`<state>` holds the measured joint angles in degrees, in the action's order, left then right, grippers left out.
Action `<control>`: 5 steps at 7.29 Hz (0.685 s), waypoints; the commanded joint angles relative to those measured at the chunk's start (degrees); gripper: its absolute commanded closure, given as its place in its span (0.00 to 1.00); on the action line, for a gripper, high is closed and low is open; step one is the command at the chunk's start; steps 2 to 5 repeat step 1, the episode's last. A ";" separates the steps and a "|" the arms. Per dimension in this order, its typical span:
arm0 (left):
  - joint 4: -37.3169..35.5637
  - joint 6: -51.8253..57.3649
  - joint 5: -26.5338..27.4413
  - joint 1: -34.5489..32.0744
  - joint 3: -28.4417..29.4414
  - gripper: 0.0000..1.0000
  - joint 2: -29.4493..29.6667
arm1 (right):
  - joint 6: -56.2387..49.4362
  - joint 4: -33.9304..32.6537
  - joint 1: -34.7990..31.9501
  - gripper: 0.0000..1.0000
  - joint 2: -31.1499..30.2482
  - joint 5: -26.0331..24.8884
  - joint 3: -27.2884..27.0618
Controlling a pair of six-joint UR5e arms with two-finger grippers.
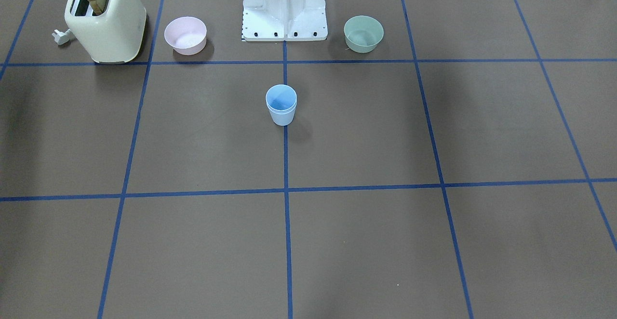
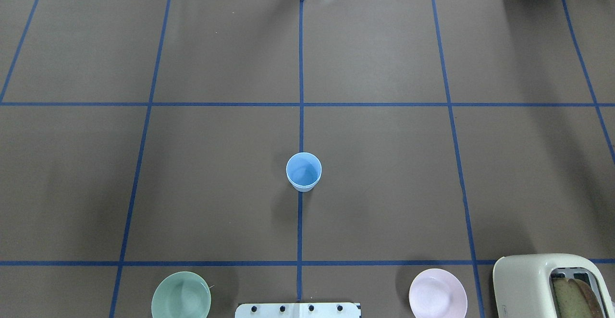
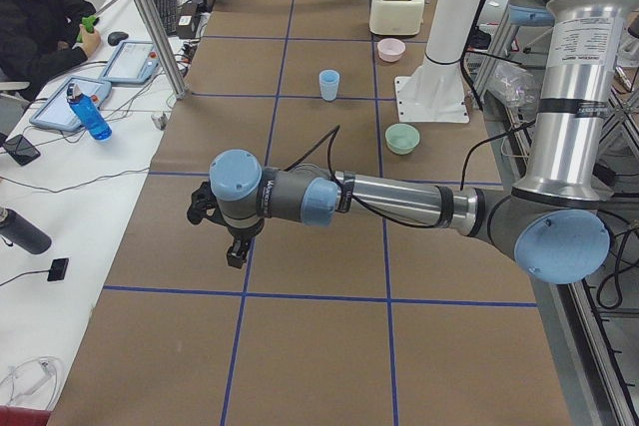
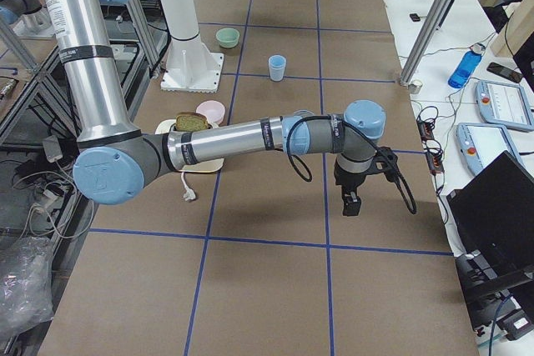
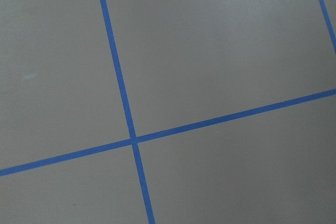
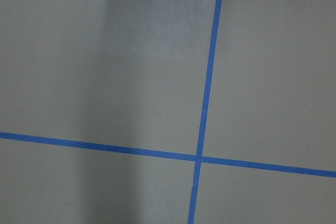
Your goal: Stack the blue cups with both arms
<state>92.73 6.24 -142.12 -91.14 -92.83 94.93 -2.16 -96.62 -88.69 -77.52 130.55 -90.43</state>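
Observation:
One pale-blue cup shape (image 1: pixel 281 104) stands upright on the centre tape line, also in the overhead view (image 2: pixel 303 171). A second rim line shows just under its top rim, as of one cup nested in another. No separate second blue cup is in view. My left gripper (image 3: pixel 235 251) shows only in the exterior left view, far from the cup and hanging over the table's left end. My right gripper (image 4: pixel 352 203) shows only in the exterior right view, over the table's right end. I cannot tell whether either is open or shut. Both wrist views show only bare table and tape lines.
A cream toaster (image 1: pixel 106 20) with bread, a pink bowl (image 1: pixel 185 34) and a mint-green bowl (image 1: pixel 363 33) stand beside the white base mount (image 1: pixel 284 10). An operator (image 3: pixel 40 22) sits at a side desk with tablets and bottles.

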 commanded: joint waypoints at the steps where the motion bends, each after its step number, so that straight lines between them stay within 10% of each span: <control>1: 0.00 0.00 0.00 0.00 -0.08 0.02 -0.01 | 0.05 0.12 0.10 0.00 -0.17 -0.21 0.08; 5: 0.00 0.00 0.00 0.00 -0.08 0.02 -0.01 | 0.05 0.12 0.10 0.00 -0.17 -0.21 0.08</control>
